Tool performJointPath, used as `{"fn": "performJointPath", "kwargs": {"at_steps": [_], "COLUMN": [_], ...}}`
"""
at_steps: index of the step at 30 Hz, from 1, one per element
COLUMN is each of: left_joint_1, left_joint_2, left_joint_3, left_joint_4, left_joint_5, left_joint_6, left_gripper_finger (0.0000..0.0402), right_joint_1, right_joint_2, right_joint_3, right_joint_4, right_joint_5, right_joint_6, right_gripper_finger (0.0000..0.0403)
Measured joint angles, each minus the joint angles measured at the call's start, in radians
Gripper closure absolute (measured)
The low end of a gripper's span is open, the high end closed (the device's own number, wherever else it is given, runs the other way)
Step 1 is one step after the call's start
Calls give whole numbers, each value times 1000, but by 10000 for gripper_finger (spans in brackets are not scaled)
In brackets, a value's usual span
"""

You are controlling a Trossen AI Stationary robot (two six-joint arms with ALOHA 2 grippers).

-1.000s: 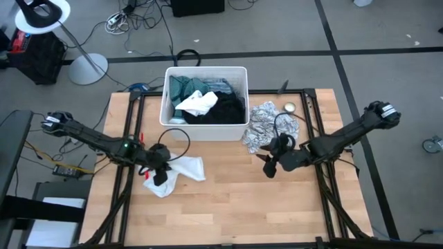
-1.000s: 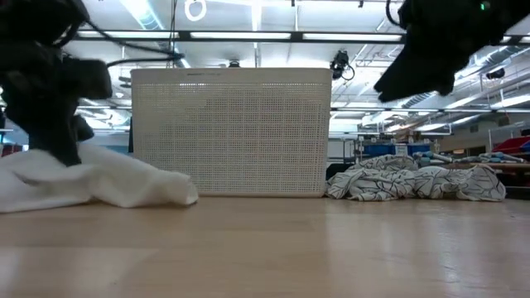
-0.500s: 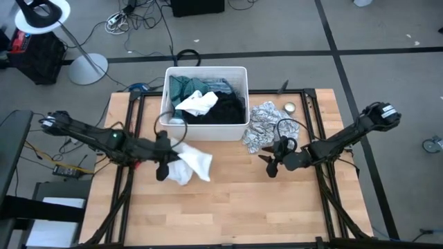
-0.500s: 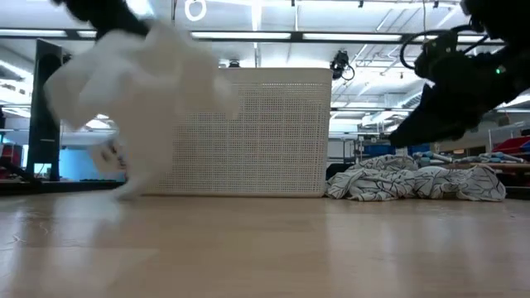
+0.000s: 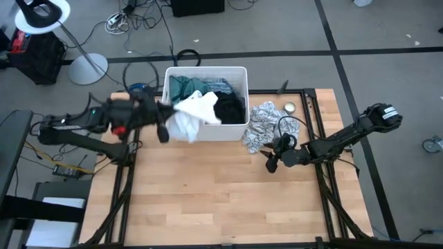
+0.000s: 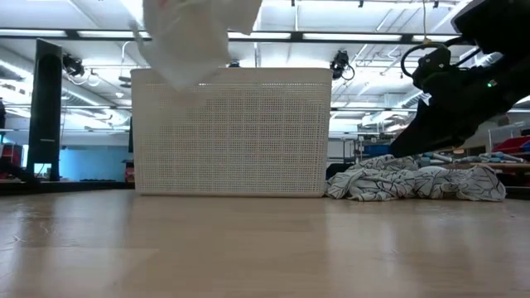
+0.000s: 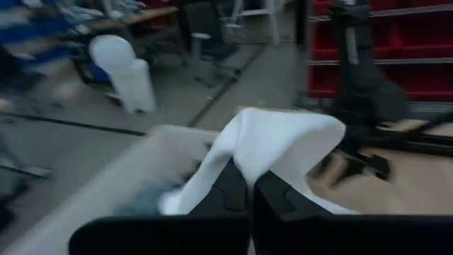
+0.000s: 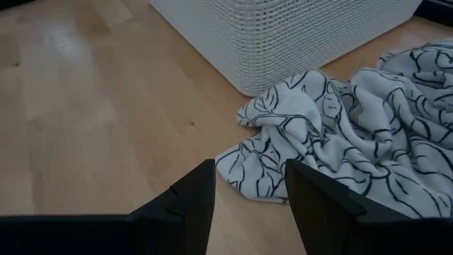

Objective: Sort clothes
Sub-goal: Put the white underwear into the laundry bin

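Observation:
My left gripper (image 5: 165, 128) is shut on a white garment (image 5: 190, 116), held up at the near-left corner of the white tub (image 5: 205, 133); the garment also shows in the low view (image 6: 195, 33) above the tub's rim. The tub holds teal, black and white clothes (image 5: 218, 104). A white-grey patterned garment (image 5: 266, 126) lies on the table right of the tub. My right gripper (image 5: 271, 164) is open and empty just near of that garment (image 8: 333, 134). My left gripper pinches a bunched fold of the white garment (image 7: 244, 159) between its two shut fingers. The garment is lifted clear of the table, drapes over the fingertips and hangs slack on both sides of them, above the tub's near-left wall.
The wooden table (image 5: 221, 207) lies bare near of the tub. A small round tin (image 5: 289, 107) lies at the far right, by the patterned garment. Black frame rails (image 5: 325, 200) run along the table's sides.
My left gripper has lifted the white garment off the table and carried it up and toward the far edge, to the tub's near-left corner. The garment has gone from lying spread on the table to hanging bunched. My right gripper has dropped lower, close to the patterned garment.

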Motion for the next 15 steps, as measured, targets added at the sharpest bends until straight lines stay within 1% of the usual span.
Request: {"fn": "performJointPath", "kwargs": {"at_steps": [5, 10, 15], "left_joint_1": [147, 288, 407], "left_joint_2": [88, 201, 283], "left_joint_3": [137, 255, 284], "left_joint_4": [-2, -1, -21], "left_joint_5": [38, 50, 52], "left_joint_6": [120, 190, 189], "left_gripper_finger": [401, 401, 401], "right_joint_1": [-1, -2, -2], "right_joint_2": [0, 0, 0], "right_joint_3": [0, 0, 0], "right_joint_4": [0, -1, -2], "right_joint_5": [0, 0, 0], "right_joint_6": [-1, -2, -13], "right_gripper_finger": [231, 231, 231]}}
